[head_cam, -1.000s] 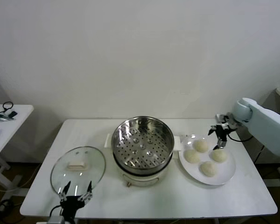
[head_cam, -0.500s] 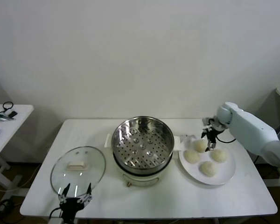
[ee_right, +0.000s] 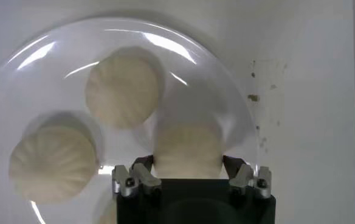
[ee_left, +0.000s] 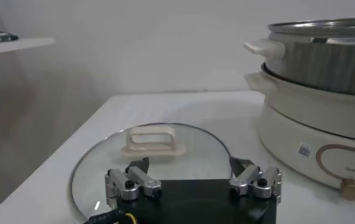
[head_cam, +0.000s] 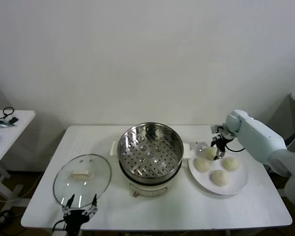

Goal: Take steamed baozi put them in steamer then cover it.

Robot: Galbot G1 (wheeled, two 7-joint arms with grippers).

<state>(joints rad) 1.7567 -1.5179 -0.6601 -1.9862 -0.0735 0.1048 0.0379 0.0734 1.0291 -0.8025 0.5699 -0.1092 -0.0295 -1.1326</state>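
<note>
- Hovering over the far-left part of the white plate, the right gripper points down at the rearmost bun.
- In the right wrist view its fingers stand wide, one on each side of this bun, but I cannot tell if they touch the dough.
- Four steamed baozi lie on the plate: the rearmost one under the gripper, two in the middle row, and one near the front rim.
- The buns sit close together, with only narrow gaps between them; the plate rim around them is bare.
- The plate is at the right side of the white table, just beside the steamer.
- The steamer stands at the middle of the table; its steel basket is open on top and nothing lies on the perforated bottom.
- The glass cover lies flat on the table at the left of the steamer, handle up, near the front-left edge of the table.
- The left gripper is low at the front edge of the table, just before the cover rim, with fingers spread wide and holding nothing.
- Free table surface stays in front of the steamer and at the right of the plate.
- A small side table with some tools stands apart at the far left.
</note>
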